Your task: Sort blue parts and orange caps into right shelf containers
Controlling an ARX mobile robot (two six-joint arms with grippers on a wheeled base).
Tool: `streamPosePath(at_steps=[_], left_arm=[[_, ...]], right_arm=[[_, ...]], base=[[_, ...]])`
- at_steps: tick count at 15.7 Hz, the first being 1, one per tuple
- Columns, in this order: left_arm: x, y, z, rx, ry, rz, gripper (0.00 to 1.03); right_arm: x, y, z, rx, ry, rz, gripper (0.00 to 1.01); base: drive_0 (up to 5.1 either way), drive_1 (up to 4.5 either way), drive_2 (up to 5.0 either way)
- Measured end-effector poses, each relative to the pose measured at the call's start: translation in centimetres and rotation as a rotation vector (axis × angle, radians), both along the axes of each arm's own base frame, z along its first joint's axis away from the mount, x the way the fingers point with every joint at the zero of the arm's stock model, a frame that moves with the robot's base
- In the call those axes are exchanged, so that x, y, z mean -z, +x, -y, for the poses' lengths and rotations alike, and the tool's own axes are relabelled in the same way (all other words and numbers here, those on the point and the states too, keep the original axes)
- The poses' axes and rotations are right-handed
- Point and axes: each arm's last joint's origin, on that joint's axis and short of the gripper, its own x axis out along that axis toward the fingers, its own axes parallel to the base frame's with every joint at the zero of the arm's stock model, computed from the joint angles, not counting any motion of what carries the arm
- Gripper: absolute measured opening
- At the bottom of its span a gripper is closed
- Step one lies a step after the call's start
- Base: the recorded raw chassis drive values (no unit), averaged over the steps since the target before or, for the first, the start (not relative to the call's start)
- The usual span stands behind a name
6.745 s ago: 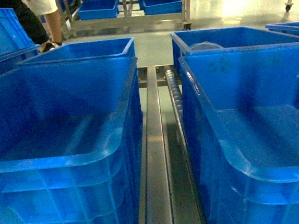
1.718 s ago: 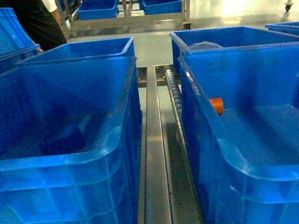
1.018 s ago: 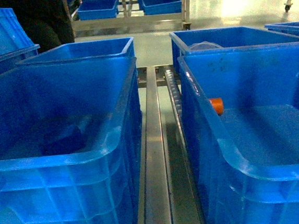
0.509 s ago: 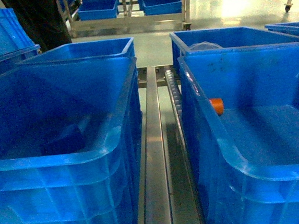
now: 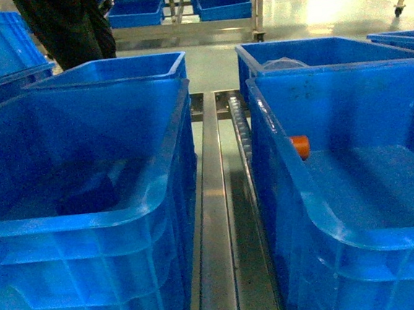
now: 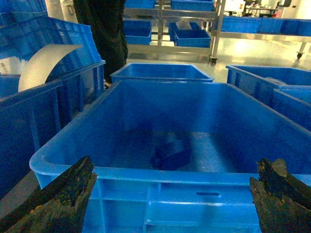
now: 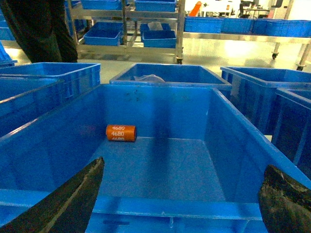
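Since the earliest picture a dark blue part (image 5: 87, 193) has come to lie on the floor of the left crate (image 5: 146, 204), and an orange cap (image 5: 300, 147) now lies on its side in the right crate (image 5: 321, 221), against that crate's left wall. Behind the left crate, the person in dark clothing (image 5: 69, 25) has shifted rightward.

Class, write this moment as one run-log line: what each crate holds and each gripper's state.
left crate: one blue part inside | right crate: one orange cap inside | left gripper: open, empty | right gripper: open, empty
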Motion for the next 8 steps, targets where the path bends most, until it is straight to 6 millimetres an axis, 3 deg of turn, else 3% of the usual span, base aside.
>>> streamPosePath(at_steps=[8], left_arm=[[0.00,0.00,0.00,0.000,0.000,0.000,0.98]], right_arm=[[0.00,0.00,0.00,0.000,0.000,0.000,0.98]], base=[[0.0,0.00,0.0]])
